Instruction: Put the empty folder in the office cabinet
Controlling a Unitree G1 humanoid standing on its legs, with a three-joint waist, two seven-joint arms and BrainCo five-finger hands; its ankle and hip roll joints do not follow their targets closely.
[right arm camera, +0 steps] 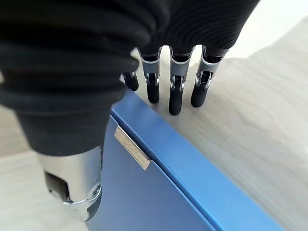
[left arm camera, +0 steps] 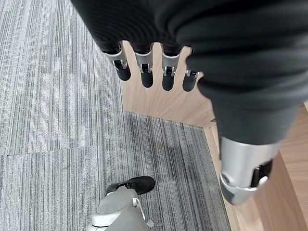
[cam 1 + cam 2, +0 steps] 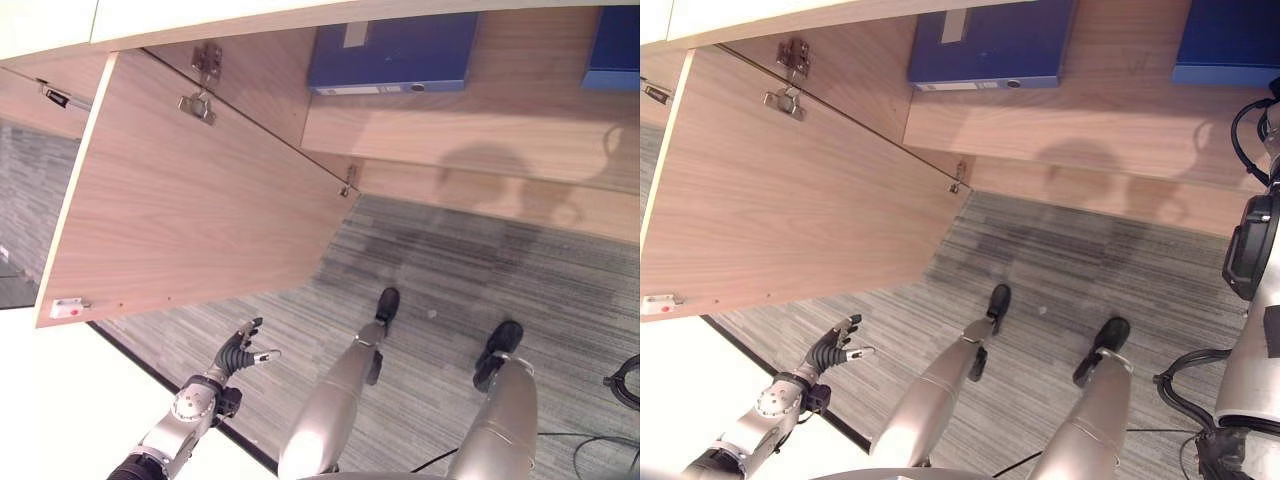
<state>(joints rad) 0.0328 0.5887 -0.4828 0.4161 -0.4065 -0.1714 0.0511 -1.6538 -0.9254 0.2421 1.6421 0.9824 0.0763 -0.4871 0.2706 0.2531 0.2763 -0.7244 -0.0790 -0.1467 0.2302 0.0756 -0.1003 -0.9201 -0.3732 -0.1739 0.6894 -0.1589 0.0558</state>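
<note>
The wooden cabinet door [image 3: 190, 190] stood swung wide open, its two metal hinges [image 3: 200, 85] showing along the edge where it met the cabinet, above the grey striped carpet [image 3: 450, 280]. On the cabinet shelf [image 3: 520, 110] a blue folder [image 3: 395, 50] lay flat, its spine with a label facing out. A second blue folder [image 3: 612, 45] lay further to the right on the same shelf, well apart from the first. In the right wrist view the right robot hand [image 1: 163, 86] sat over a blue folder's upper edge, fingers [image 1: 175, 98] straight and spread with their dark tips just past that edge over the wooden shelf, and the thumb [image 1: 77, 187] down along the folder's broad blue face beside a small metal label holder [image 1: 132, 148]; the hand was not curled round it, and whether the tips touched the wood could not be told. The left robot hand [image 3: 240, 352] hung low at the left, below the open door and near the carpet, fingers loosely spread and holding nothing; in its own wrist view its fingers [image 2: 144, 72] pointed toward the door's wooden panel.
</note>
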